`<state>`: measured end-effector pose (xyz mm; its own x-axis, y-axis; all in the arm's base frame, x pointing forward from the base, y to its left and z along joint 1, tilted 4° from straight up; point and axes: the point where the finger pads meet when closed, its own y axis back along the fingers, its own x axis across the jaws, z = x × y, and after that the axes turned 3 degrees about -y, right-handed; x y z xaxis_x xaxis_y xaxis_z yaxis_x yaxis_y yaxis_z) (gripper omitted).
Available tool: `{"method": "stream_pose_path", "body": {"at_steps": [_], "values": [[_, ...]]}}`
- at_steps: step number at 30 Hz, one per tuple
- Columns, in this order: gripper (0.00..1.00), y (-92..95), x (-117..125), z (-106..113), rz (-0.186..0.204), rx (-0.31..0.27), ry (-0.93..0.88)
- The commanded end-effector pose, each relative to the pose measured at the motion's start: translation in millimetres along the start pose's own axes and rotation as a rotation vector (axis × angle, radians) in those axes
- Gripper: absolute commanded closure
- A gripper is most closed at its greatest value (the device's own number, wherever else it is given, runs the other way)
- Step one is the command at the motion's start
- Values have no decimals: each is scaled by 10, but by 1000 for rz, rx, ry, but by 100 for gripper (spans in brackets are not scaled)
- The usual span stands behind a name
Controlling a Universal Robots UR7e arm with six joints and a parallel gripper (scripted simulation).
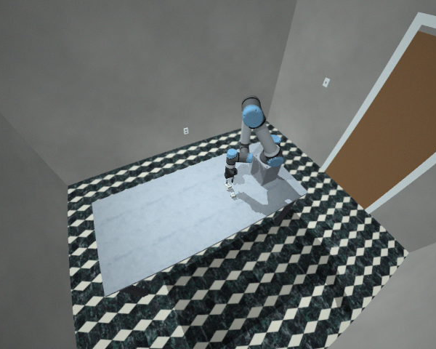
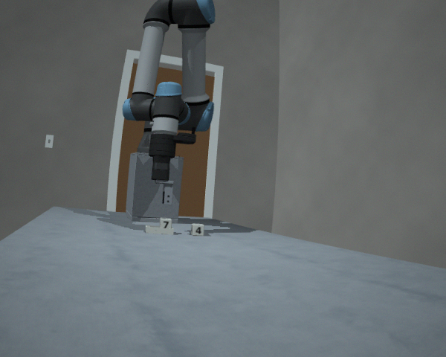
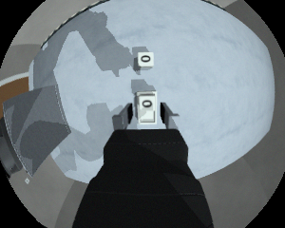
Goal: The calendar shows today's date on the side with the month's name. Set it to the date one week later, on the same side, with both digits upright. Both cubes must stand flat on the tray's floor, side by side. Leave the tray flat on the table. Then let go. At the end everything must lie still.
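A small white tray (image 2: 159, 230) lies on the grey table near the robot's base. One white cube (image 2: 165, 224) stands in it at its right end and shows a 7 to the exterior view. A second cube (image 2: 197, 229) stands on the table to the right of the tray, apart from it, and shows a 4. In the wrist view this second cube (image 3: 144, 59) has a 0 on top, and the tray with its cube (image 3: 145, 106) lies below my fingers. My gripper (image 2: 166, 201) hangs open and empty above the tray, clear of the cube. The month's name cannot be read.
The robot's grey pedestal (image 2: 154, 186) stands right behind the tray. A brown door (image 1: 394, 116) and grey walls are beyond the table. The table (image 1: 180, 214) stretches wide to the front and left.
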<state>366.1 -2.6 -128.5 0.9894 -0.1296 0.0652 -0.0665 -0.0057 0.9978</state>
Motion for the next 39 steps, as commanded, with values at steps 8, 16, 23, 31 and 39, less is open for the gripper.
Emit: {"method": "stream_pose_path", "body": {"at_steps": [8,16,23,31,39], "values": [[10,-187,5,3,1,0,0],[10,-261,7,5,1,0,0],[10,-312,8,5,1,0,0],[10,-326,8,6,1,0,0],[10,-327,8,6,1,0,0]]}}
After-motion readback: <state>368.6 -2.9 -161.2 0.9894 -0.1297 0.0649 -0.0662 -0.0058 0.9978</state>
